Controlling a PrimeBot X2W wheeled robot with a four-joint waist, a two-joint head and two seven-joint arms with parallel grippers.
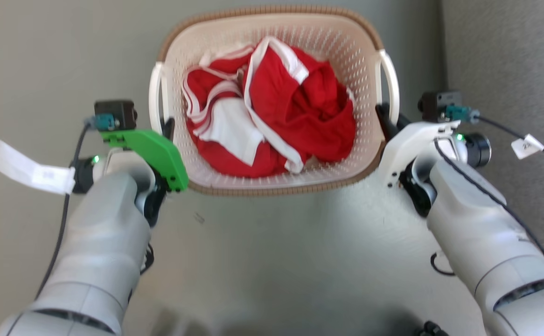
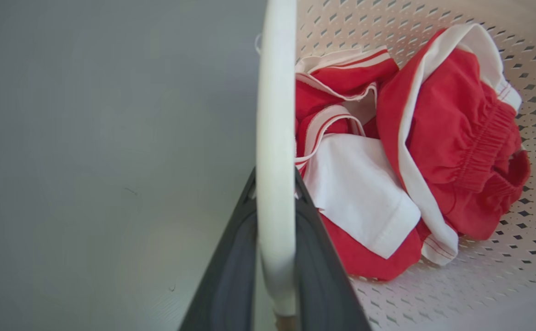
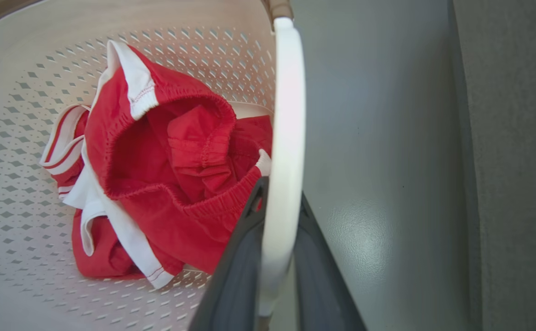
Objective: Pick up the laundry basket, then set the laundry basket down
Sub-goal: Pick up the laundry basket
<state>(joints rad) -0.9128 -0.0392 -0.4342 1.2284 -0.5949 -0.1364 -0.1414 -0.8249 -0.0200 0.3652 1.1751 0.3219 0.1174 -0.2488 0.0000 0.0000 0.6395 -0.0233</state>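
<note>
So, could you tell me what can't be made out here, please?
- Head view: laundry basket underside, hidden by its own body; lifted or resting unclear.
- Head view: left tool mostly behind its green cover.
- Every view: basket floor under the red clothes.
- Head view: paper tag print, too small.

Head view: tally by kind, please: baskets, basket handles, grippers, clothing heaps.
Laundry basket: 1
White handles: 2, left handle and right handle
Grippers: 2, left gripper and right gripper
Red-and-white clothing heap: 1
Total: 6
</note>
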